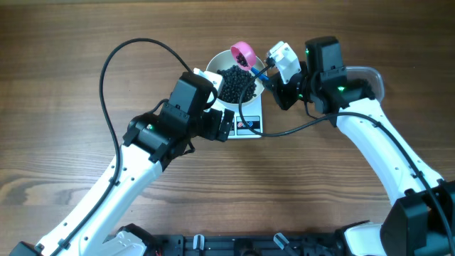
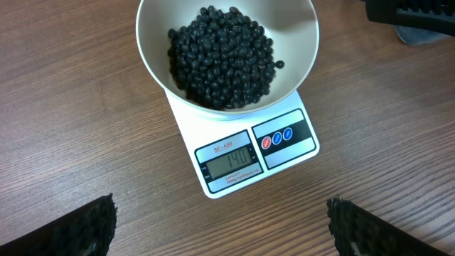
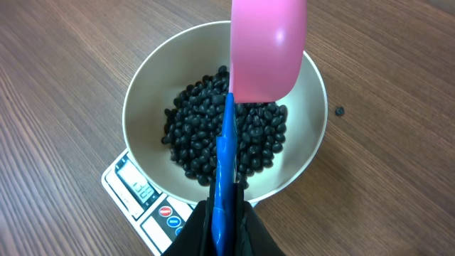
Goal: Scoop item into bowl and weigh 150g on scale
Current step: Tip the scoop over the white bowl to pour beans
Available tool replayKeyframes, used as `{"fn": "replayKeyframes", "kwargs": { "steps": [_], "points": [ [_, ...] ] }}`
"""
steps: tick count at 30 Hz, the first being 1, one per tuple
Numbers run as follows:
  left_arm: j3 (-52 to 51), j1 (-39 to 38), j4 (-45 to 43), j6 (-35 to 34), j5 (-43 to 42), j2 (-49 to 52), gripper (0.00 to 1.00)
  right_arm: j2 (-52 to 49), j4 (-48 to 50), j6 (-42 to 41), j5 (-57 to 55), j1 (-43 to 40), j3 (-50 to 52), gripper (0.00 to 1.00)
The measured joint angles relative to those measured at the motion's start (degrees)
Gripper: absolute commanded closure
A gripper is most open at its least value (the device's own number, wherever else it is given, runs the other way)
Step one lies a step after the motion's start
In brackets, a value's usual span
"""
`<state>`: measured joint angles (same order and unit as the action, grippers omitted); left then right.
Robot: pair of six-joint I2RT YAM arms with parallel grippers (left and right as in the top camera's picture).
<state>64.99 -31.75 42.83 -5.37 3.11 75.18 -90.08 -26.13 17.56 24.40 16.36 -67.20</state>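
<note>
Pellets (image 2: 220,57) lie in a dark heap inside the white bowl (image 2: 302,43), banked toward its left side, and the bowl sits on the far half of the scale (image 2: 192,124). The display (image 2: 229,163) faces the near edge and looks to me like it reads 140, so I judge the load a little short of target.

What matters for the coming move is the pink scoop (image 3: 268,50). It hangs over the far-right rim of the bowl, above the heap and not touching it. Its blue handle (image 3: 226,171) runs back across the bowl toward the right gripper (image 3: 226,224), which is just to the right of the bowl. That makes the long axis near-right to far-left. The right gripper is clamped tight on the end of the handle. I see only the scoop's pink outer side from the wrist, so I cannot tell whether anything is left in it.

The left gripper (image 2: 227,231) hovers at the left side of the scale with its pads (image 2: 82,227) spread as wide as they go, holding and touching nothing.

One stray pellet (image 3: 339,110) lies on the table (image 1: 71,43) to the right of the bowl. A small top-up should be enough, and a full scoop would probably overshoot.
</note>
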Motion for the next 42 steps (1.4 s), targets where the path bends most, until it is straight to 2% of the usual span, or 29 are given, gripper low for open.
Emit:
{"fn": "replayKeyframes", "kwargs": {
  "steps": [13, 27, 36, 42],
  "points": [
    [0.00, 0.00, 0.00, -0.02, 0.00, 0.00, 0.00, 0.00, 0.00, 1.09, 0.00, 0.00, 0.00, 0.96],
    [0.00, 0.00, 0.00, -0.02, 0.00, 0.00, 0.00, 0.00, 0.00, 10.82, -0.02, 0.00, 0.00, 0.96],
    [0.00, 0.00, 0.00, 0.00, 0.00, 0.00, 0.00, 0.00, -0.02, 11.17, -0.02, 0.00, 0.00, 0.96],
    [0.00, 0.00, 0.00, -0.02, 0.00, 0.00, 0.00, 0.00, -0.02, 6.84, -0.02, 0.00, 0.00, 0.96]
  ]
}}
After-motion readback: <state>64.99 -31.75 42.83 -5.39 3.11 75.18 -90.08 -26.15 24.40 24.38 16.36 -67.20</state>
